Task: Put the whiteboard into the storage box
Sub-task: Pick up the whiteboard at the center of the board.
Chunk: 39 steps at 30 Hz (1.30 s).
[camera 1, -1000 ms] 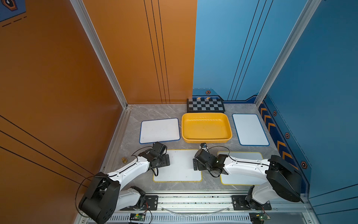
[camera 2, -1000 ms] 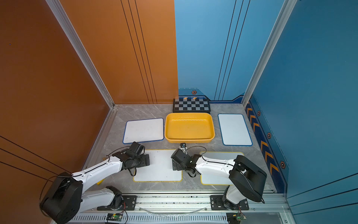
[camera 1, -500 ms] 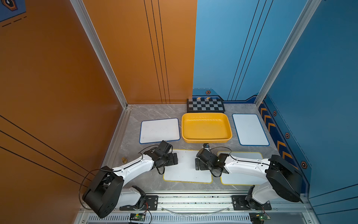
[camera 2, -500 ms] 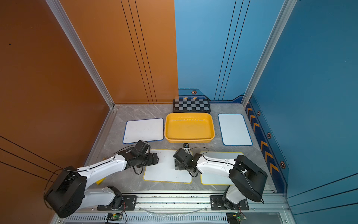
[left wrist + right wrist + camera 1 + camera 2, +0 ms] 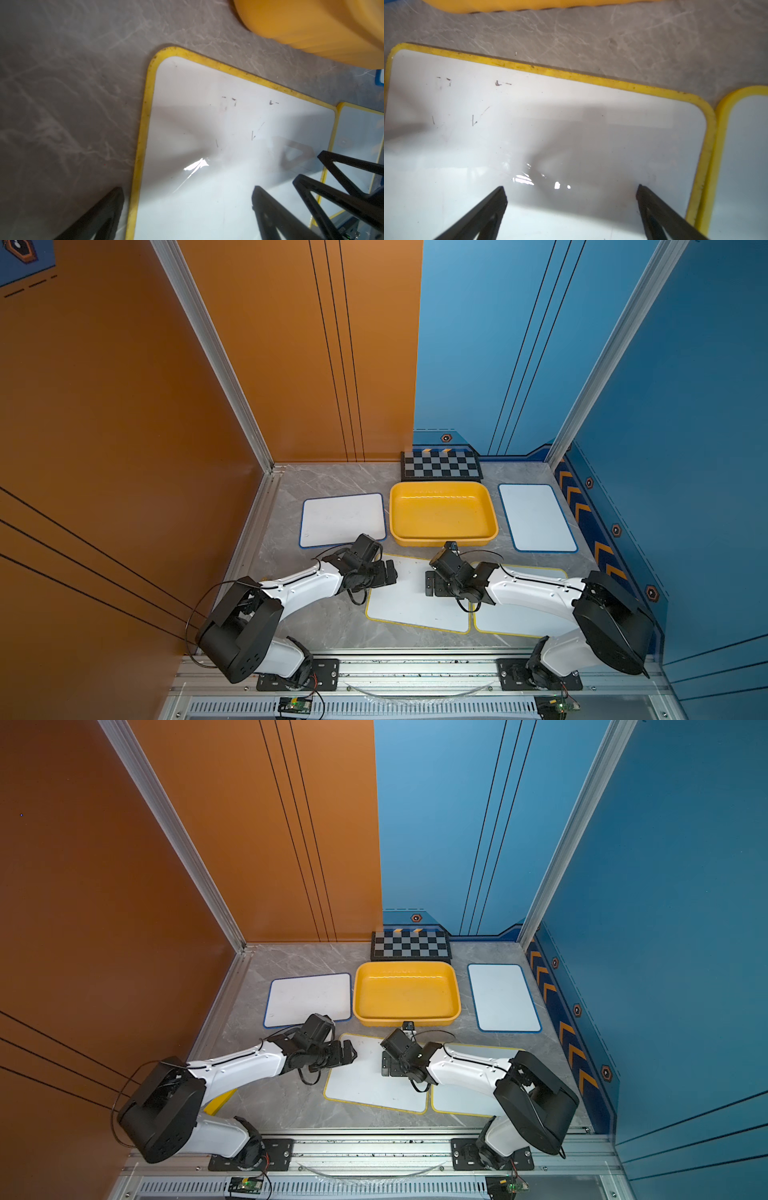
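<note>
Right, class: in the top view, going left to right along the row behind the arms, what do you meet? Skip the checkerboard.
In order: blue-edged whiteboard by the orange wall → storage box → blue-edged whiteboard by the blue wall.

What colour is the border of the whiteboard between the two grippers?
The border is yellow, clearest in the right wrist view.

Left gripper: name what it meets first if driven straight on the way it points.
Probably the yellow-framed whiteboard just beneath the left gripper; if it runs level, the right gripper opposite. Depth unclear.
</note>
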### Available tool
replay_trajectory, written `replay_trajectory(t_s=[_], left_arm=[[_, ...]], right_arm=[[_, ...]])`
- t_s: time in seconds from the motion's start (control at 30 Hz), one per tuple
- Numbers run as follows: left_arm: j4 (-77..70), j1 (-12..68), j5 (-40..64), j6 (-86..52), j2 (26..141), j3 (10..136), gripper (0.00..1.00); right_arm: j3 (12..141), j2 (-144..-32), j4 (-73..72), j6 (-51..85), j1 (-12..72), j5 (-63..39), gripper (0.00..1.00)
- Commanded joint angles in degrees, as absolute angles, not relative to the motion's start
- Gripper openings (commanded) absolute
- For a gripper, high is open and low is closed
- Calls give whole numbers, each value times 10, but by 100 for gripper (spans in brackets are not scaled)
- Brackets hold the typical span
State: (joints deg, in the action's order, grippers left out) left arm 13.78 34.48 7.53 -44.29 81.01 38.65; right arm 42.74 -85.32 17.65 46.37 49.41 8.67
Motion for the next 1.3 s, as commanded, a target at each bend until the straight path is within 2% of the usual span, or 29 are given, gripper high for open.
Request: replay_trajectory(t_s=[0.0, 0.3, 0.57, 0.83, 1.27], left_arm=[[258, 332, 46, -443, 803, 367, 100], [289, 328, 53, -426, 796, 371, 99], [289, 330, 61, -424, 802, 369, 99], [288, 332, 65, -421, 809, 369, 99], [288, 334, 70, -417, 822, 369, 98]], right_arm=[[427, -835, 206, 456, 484, 76, 100], [406, -766, 313, 493, 481, 76, 100], [375, -712, 342, 554, 512, 73, 100], [376, -726, 342, 587, 553, 84, 100], [378, -773, 329, 610, 562, 61, 100]])
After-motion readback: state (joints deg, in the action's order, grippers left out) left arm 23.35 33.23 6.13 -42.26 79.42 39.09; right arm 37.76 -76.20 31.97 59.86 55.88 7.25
